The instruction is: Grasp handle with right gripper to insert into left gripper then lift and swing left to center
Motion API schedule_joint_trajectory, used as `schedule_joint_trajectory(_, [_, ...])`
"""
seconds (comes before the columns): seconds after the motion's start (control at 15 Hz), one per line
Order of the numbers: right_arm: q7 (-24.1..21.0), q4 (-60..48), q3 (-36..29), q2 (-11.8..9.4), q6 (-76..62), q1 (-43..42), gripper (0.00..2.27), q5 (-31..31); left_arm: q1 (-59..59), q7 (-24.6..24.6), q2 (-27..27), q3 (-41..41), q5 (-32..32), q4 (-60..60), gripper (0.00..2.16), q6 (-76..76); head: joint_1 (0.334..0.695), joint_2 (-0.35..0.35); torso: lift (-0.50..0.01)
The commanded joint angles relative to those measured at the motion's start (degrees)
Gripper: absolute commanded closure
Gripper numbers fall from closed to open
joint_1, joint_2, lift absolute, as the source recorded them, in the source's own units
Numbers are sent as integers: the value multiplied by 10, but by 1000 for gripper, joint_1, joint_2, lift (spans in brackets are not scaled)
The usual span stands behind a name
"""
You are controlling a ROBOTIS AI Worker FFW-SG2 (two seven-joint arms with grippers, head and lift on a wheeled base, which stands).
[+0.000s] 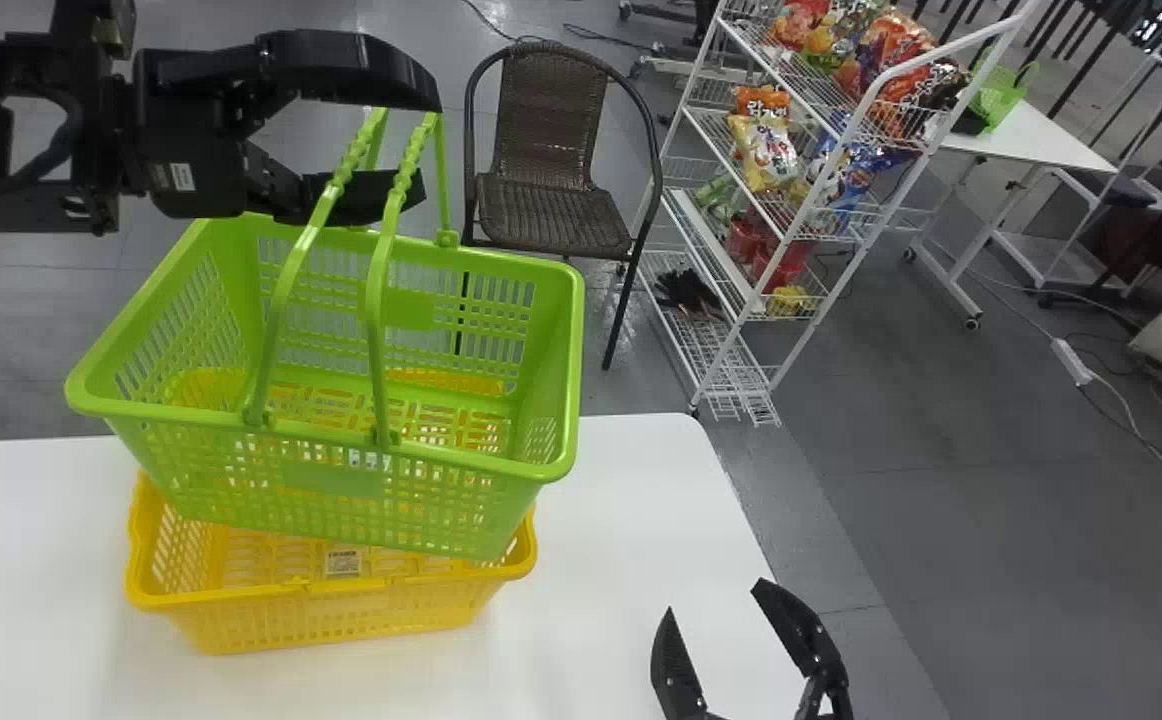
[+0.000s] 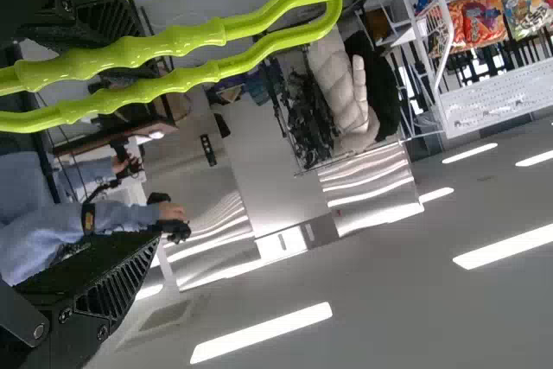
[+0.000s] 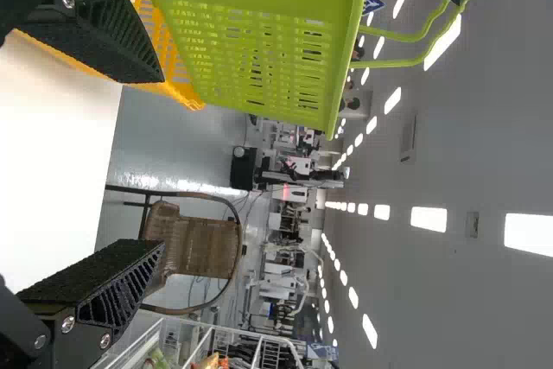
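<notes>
My left gripper (image 1: 421, 146) reaches in from the upper left, its flat fingers wide apart around the two raised handles (image 1: 376, 300) of the green basket (image 1: 331, 480). In the left wrist view the left gripper (image 2: 157, 151) is open, and the handles (image 2: 199, 79) cross between its fingers, closer to one of them. Slightly tilted, the green basket sits over the yellow basket (image 1: 341, 605); whether they touch is hard to tell. My right gripper (image 1: 724, 640) stands open to the right of both baskets. From the right wrist view, the right gripper (image 3: 162, 164) holds nothing.
The yellow basket stands on a white table (image 1: 621, 560). Behind the table are a brown wicker chair (image 1: 556, 200) and a white wire rack (image 1: 781, 200) with snack bags. A small white table (image 1: 1041, 135) is farther back at the right.
</notes>
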Motion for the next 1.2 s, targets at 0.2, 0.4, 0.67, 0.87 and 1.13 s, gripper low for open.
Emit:
schedule_joint_trajectory(0.2, [0, 0, 2, 0, 1, -1, 167, 0, -12, 6, 0, 4, 5, 1, 211, 4, 695, -350, 0])
schedule_joint_trajectory(0.4, [0, 0, 2, 0, 1, -2, 167, 0, -13, 8, 1, 8, 5, 1, 215, 4, 695, -350, 0])
schedule_joint_trajectory(0.67, [0, 0, 3, 0, 2, -5, 167, 0, -13, 8, 2, 12, 5, 1, 394, 4, 695, -350, 0])
schedule_joint_trajectory(0.87, [0, 2, 4, 0, 2, -6, 167, 0, -12, 8, 4, 12, 5, 1, 404, 4, 695, -350, 0])
schedule_joint_trajectory(1.13, [0, 7, 5, 0, 2, -9, 167, 0, -12, 2, 8, 5, 2, 1, 1069, 4, 695, -350, 0])
